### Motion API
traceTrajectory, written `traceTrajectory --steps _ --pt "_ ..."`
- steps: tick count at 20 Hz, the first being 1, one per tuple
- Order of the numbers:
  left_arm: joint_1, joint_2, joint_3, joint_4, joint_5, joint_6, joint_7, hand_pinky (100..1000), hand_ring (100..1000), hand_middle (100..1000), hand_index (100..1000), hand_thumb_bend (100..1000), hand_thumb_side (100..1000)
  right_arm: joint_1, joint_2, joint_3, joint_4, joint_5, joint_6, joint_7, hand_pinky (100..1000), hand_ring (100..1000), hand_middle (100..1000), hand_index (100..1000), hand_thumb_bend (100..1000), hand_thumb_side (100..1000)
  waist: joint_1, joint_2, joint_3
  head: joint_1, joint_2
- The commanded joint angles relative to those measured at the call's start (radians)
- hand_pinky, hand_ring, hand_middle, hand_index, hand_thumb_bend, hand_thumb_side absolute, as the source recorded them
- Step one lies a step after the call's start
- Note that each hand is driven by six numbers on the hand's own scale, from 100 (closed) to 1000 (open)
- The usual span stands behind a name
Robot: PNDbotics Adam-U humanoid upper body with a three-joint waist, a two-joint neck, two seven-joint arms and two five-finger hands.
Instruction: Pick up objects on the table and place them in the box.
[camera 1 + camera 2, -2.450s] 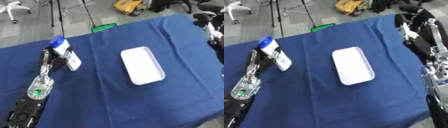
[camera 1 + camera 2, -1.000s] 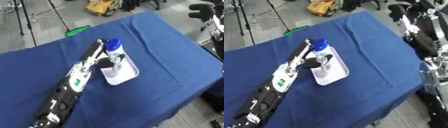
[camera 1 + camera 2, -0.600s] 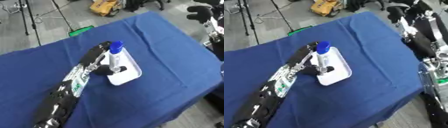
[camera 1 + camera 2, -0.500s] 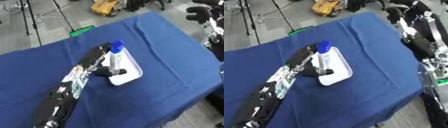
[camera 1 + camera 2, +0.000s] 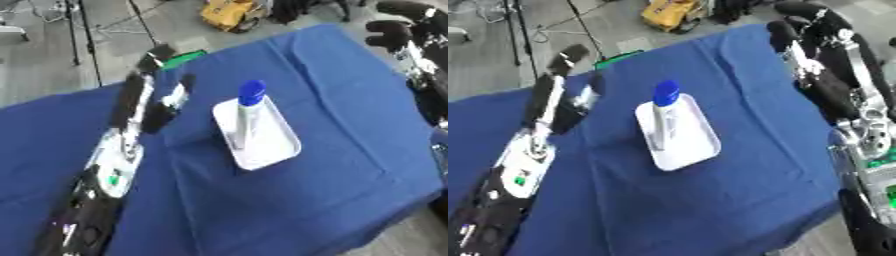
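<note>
The left hand (image 5: pixel 153 97) is positioned over the left part of the blue table (image 5: pixel 350 125), raised and clear of the white box (image 5: pixel 273 145). Its fingers (image 5: pixel 185 82) appear extended and released, grasping nothing; motion blur limits detail.

At centre, the bottle (image 5: pixel 244 117), white with a blue cap (image 5: pixel 252 89), is located inside the box. Whether it stands upright or leans against the far rim cannot be determined from these views. No other loose objects are visible on the table, so the task appears complete or nearly complete.

The right hand (image 5: pixel 811 47) is positioned at the right edge of the table, well apart from the box. Its fingers are open, grasping nothing.

Risk assessment:
- If the bottle is upright or leaning, it may tip over the low wall of the box. Cause: the shallow box gives little side support to a tall bottle.
- Any sweep of the left arm back across the box may strike the bottle or shift the box.
- Movement that drags the cloth may displace the box.
</note>
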Motion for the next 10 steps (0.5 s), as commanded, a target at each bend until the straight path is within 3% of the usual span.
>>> traceTrajectory --steps 1,6,10 --pt "0.032 0.114 0.067 -0.195 0.183 0.051 0.017 796 837 879 898 598 1000 0.003 -0.036 -0.019 -0.004 0.016 -0.001 -0.013 771 781 815 797 354 462 -0.028 -0.033 0.028 -0.015 0.01" --pt "0.17 0.221 0.151 -0.342 0.284 0.087 0.041 790 832 877 899 604 1000 0.015 -0.044 -0.028 0.0 0.023 -0.002 -0.021 771 782 815 797 353 462 -0.034 -0.029 0.089 -0.03 0.013" --pt "0.309 0.241 0.203 -0.374 0.308 0.094 0.055 781 815 868 892 580 1000 0.017 -0.049 -0.03 0.004 0.025 -0.001 -0.024 772 782 815 796 353 462 -0.033 -0.025 0.122 -0.036 0.01"
